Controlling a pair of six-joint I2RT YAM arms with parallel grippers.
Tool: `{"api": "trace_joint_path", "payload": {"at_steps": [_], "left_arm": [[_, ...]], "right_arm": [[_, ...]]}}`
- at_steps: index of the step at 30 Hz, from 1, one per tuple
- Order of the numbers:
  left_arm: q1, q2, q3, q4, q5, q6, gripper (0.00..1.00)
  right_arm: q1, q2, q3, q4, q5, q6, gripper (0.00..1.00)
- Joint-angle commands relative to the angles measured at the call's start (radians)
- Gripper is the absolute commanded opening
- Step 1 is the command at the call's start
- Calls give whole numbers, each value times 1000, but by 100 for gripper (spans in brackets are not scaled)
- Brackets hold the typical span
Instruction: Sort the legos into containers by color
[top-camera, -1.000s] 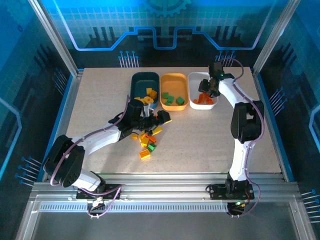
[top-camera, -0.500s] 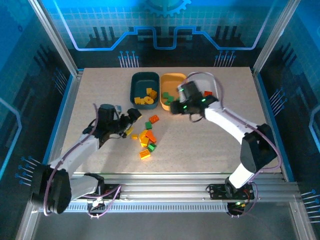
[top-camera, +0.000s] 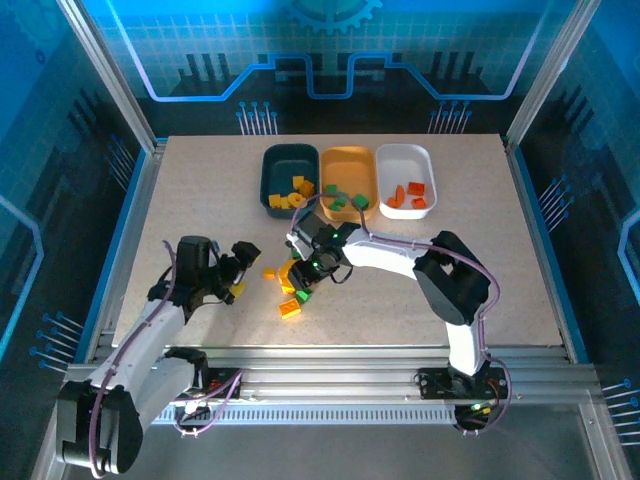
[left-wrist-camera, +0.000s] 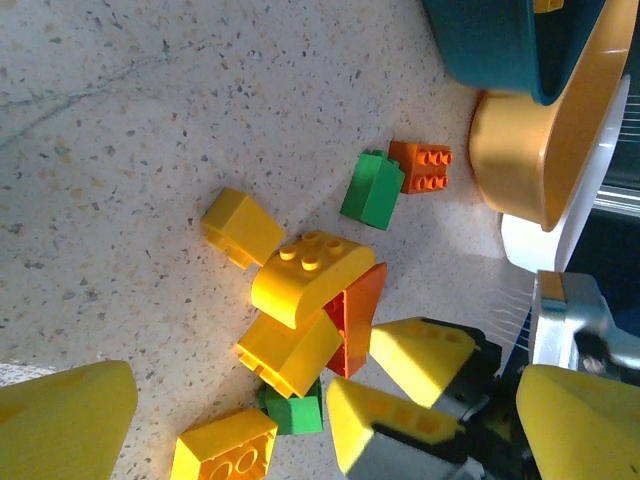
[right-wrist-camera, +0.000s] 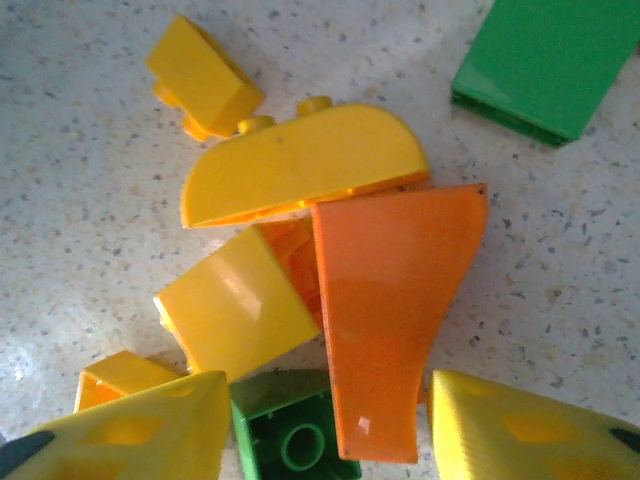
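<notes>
Right gripper (right-wrist-camera: 325, 405) released, fingers either side of orange wedge brick (right-wrist-camera: 385, 300); left gripper (top-camera: 240, 271) released, empty, near loose legos (top-camera: 290, 308).

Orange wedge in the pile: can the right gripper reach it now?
Probably yes. The right gripper hangs open above the orange wedge, one finger on each side and nothing lying over it. A yellow brick and a green brick touch it on one side, so that finger may bump them.
</notes>
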Motion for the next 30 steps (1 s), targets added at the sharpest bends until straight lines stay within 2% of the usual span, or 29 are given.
{"api": "trace_joint_path", "payload": {"at_steps": [1, 10, 16, 23, 30], "left_arm": [[10, -18, -20, -30, 12, -12, 99], [10, -21, -15, -18, 16, -13, 99], [11, 2, -2, 5, 25, -19, 99], [10, 41, 7, 38, 37, -25, 99], [10, 66, -2, 71, 46, -26, 99]], "right_arm": [[-8, 21, 39, -17, 3, 0, 51], [-8, 4, 0, -39, 80, 11, 35], [-11, -27, -33, -79, 158, -11, 32], [-53, -139, -137, -25, 140, 9, 29], [-80, -157, -165, -25, 172, 38, 26]]}}
